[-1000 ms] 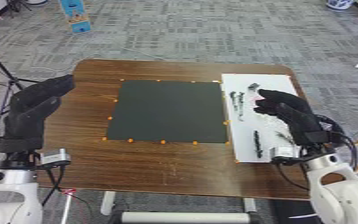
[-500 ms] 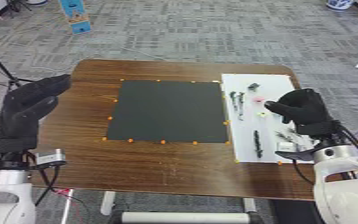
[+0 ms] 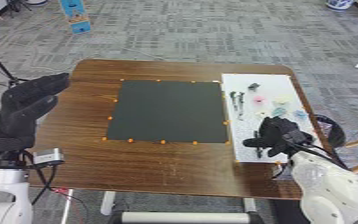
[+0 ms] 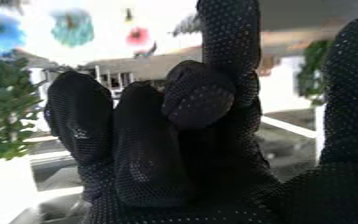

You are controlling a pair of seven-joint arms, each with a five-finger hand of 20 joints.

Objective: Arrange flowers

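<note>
On the white sheet (image 3: 236,81), the dark stem (image 3: 259,152), aligned with the sheet's long edge, is partly covered by the closed right hand (image 3: 280,134).

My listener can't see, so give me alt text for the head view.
The robot's right hand is over a white sheet with pastel flowers, beside a dark square mat on a brown table; its left hand is at the table's left.
</note>
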